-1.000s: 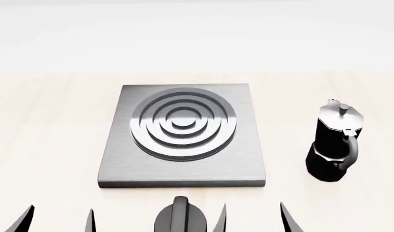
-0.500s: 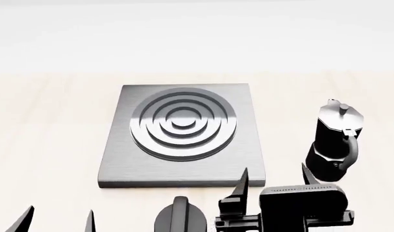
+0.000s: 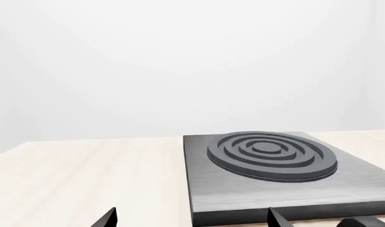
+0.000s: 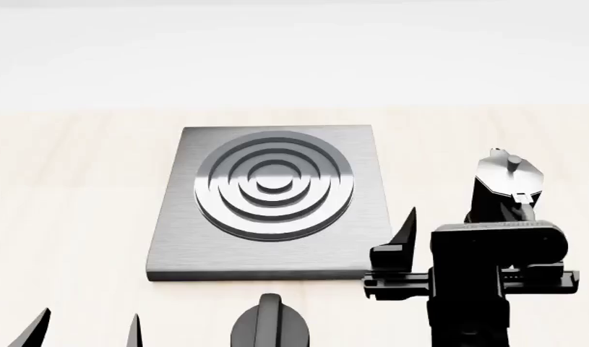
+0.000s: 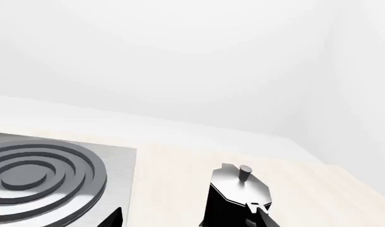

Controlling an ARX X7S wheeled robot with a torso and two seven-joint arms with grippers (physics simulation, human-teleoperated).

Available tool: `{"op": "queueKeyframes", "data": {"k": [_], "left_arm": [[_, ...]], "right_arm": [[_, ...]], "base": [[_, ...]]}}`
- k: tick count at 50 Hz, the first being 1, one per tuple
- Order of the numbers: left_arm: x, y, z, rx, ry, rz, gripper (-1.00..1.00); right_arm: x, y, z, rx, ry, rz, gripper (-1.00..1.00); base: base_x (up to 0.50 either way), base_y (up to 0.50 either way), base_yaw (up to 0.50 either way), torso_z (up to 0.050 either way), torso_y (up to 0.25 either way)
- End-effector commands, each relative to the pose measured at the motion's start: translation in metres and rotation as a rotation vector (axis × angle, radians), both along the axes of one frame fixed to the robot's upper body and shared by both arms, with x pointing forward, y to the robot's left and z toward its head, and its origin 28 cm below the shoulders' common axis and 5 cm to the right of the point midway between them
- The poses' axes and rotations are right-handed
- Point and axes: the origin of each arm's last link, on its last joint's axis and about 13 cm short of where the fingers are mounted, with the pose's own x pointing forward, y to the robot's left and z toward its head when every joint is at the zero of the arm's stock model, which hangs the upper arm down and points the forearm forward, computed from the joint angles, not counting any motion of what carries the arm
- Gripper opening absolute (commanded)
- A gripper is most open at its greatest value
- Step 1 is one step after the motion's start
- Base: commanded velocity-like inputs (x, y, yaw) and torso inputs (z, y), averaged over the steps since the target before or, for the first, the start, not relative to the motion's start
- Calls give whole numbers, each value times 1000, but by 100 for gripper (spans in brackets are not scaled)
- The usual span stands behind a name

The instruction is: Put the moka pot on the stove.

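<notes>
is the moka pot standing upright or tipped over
Upright. The moka pot stands on the wooden counter beside the stove, silver lid and knob on top; the head view shows the same, its base hidden behind the right arm.

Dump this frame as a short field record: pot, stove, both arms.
moka pot: upright on the table, right of the stove, not on it
stove: flat on the table, rings bare
dial knob: near the stove's front edge
right gripper: jaws open, just in front of the pot, holding nothing
left gripper: low at the frame edge, jaws apart, empty
</notes>
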Motion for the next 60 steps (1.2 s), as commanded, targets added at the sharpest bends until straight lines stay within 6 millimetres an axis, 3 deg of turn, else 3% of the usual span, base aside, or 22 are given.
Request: {"op": "queueKeyframes", "data": {"k": [1,27,60], "left_arm": [[0,0,0,-11,-8,-2,100],[0,0,0,-11,-8,0,100],[0,0,0,-12,-7,1,100]], "right_arm": [[7,-12,8,1,3,-43,100],[24,-37,8,117,53,-43,100],[23,-58,3,236,81,-5,100]], "base": [[0,0,0,0,0],[0,0,0,0,0],[0,0,0,0,0]]}}
